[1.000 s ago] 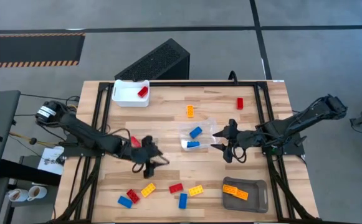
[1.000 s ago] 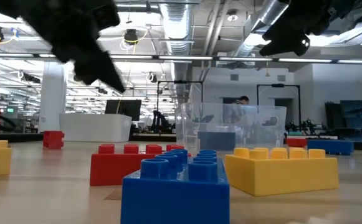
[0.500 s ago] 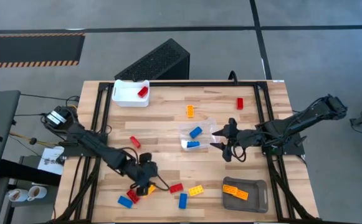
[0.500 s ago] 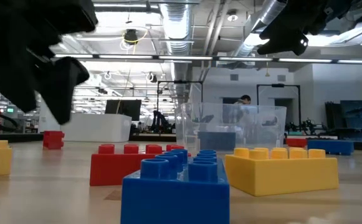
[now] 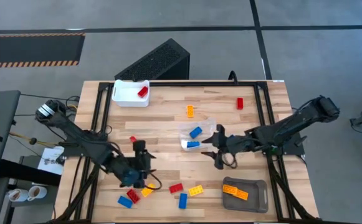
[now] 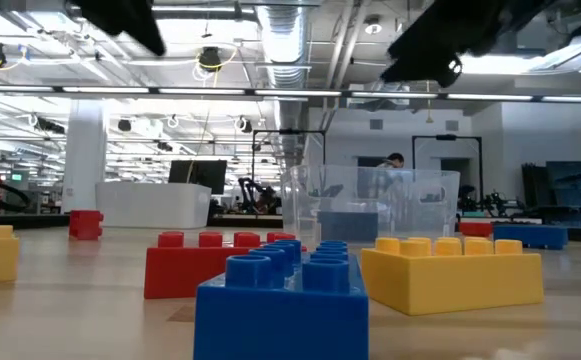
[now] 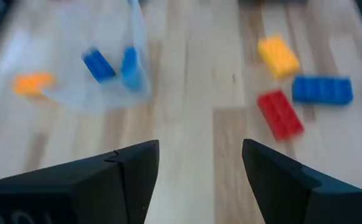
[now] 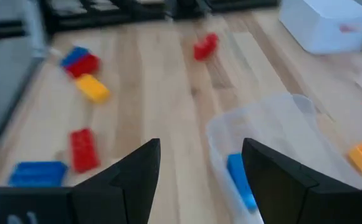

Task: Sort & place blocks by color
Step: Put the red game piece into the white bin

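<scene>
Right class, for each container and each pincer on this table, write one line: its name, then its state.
White tray: holds one red block.
Clear tub: holds two blue blocks.
Grey tray: holds orange blocks.
Left pincer: open, empty.
Right pincer: open, empty.

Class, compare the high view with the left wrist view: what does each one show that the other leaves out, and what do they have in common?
Only the high view shows the white bin with a red block in it, the grey tray holding orange blocks, both arms, and the right hand beside the clear container.

Only the left wrist view shows the left hand close up, its fingers apart and empty.

Both show the clear container with two blue blocks in it, and loose blocks on the wooden table.
</scene>
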Motion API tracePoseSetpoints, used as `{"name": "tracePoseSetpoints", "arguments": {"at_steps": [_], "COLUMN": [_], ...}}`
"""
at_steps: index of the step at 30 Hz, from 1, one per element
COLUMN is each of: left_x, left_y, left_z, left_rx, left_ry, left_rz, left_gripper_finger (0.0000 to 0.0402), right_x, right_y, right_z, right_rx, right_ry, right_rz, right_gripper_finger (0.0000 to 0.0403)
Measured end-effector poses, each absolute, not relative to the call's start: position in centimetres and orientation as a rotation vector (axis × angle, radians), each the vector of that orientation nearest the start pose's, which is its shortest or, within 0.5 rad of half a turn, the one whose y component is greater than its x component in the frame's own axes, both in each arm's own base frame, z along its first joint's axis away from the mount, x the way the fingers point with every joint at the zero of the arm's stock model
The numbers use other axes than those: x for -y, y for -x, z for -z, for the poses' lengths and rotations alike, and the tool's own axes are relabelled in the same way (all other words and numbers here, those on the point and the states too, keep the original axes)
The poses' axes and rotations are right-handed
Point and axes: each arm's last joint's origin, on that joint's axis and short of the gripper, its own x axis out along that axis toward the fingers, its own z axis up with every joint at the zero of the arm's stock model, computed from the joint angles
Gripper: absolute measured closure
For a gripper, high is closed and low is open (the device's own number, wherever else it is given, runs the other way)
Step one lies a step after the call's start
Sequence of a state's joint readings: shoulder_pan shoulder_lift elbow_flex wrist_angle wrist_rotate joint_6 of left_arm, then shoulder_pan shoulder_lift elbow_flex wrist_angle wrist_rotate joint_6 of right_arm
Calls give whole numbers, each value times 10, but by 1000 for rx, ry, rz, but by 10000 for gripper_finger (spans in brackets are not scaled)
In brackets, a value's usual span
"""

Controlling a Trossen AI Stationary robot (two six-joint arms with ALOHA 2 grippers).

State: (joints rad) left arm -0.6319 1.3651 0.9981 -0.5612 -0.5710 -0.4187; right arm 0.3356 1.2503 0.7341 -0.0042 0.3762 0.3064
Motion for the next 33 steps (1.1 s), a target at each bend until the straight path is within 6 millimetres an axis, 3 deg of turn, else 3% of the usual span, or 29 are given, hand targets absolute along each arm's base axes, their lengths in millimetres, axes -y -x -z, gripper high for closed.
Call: {"name": "tracePoseSetpoints", "arguments": {"at_steps": [3,8,15,20,28,33], "left_x": [142,129,99,76,54,50], "left_y": [-217,-204,-184,-171,-171,-177], "left_z": [-262,-264,-263,-257,-254,-251], "left_rx": [-629,-376,-59,142,176,166], "left_ry": [-145,-98,-40,19,58,76], "left_rz": [-121,-182,-146,-91,-158,-127], "left_gripper_finger": [188,188,193,213,241,248], "right_x": [-59,-18,31,69,111,131], "right_y": [-250,-219,-198,-173,-147,-143], "right_z": [-234,-231,-223,-201,-174,-165], "right_rx": [-572,-666,-701,-747,-772,-787], "right_ry": [-202,-243,-378,-467,-590,-630], "right_rz": [362,822,801,986,1223,1249], "right_gripper_finger": [153,153,160,176,177,158]}}
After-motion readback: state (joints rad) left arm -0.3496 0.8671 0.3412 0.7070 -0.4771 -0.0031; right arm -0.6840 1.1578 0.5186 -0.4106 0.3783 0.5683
